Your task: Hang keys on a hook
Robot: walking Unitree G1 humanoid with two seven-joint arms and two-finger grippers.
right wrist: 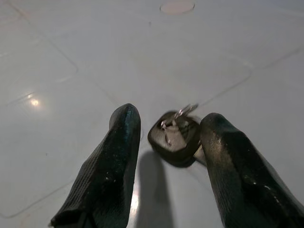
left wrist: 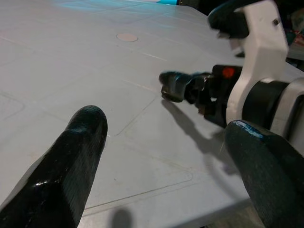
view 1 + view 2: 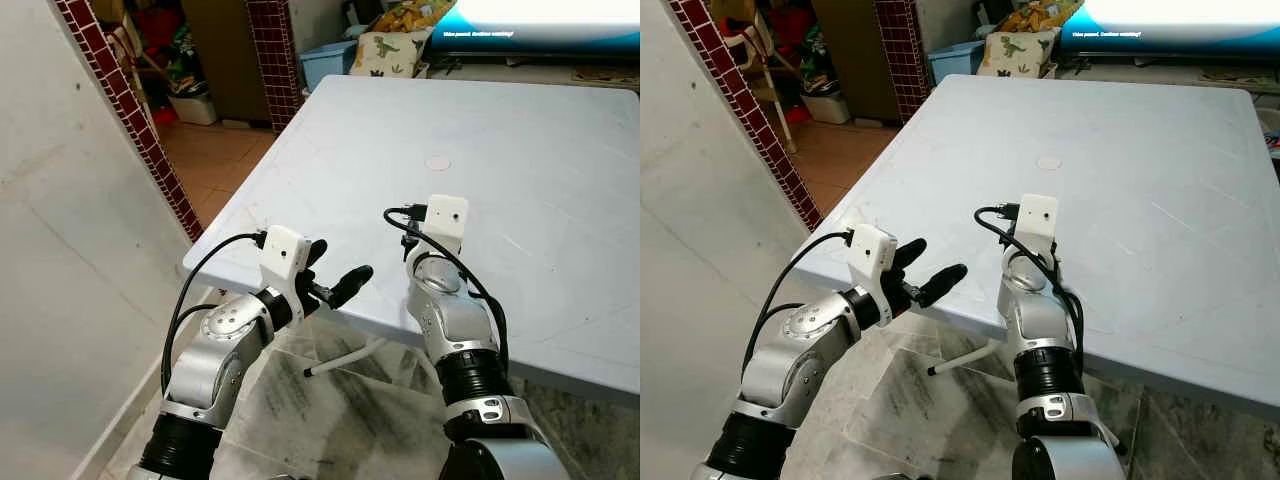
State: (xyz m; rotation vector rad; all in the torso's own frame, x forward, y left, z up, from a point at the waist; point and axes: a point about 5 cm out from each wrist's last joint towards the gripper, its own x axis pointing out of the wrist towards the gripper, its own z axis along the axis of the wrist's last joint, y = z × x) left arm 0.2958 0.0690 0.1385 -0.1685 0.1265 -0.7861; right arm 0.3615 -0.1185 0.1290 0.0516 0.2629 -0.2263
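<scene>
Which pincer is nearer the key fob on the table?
Right. The right pincer straddles the key fob; the left pincer hovers open at the table's near edge.

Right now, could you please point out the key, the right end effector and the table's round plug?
key (image 1: 175, 137), right wrist view, black head.
right end effector (image 1: 166, 133), right wrist view, between fingertips.
round plug (image 3: 438, 163), left eye view, centre.

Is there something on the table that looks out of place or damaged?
Nothing looks damaged or spilled. The keys, a black fob with a metal ring, lie on the pale table between the right gripper's open jaws. The left gripper, also open, hovers at the table's near edge.
</scene>
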